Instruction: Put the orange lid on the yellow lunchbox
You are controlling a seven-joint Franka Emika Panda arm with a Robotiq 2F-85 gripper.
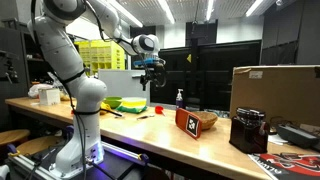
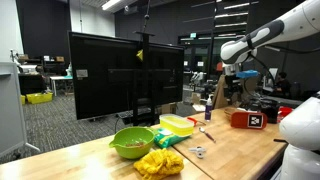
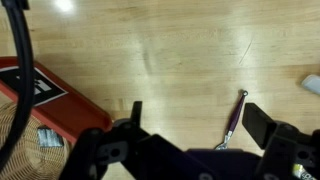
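The gripper (image 3: 195,118) hangs high over bare wood of the desk (image 3: 180,50), its fingers spread wide and holding nothing. The orange lid (image 2: 245,118) leans on a tan woven bowl (image 3: 18,140). It is well apart from the yellow lunchbox (image 2: 178,125), which sits near the desk edge beside a green bowl (image 2: 132,141), with open wood between them.

We noted table (image 3: 180,50): pale wood, smooth, satin sheen under lamp glare. We saw orange lid (image 3: 55,108): smooth plastic, slight gloss. We saw bowl (image 3: 12,140) beside it: tan woven fibre, rough. We logged utensil (image 3: 233,118): purplish, metal-like sheen. We found gripper (image 3: 195,118) black, matt. We judged yellow lunchbox (image 2: 178,124) glossy plastic, yellow cloth (image 2: 160,162) soft, crumpled, box (image 1: 275,88) matt brown cardboard, arm (image 1: 70,55) glossy white shell.
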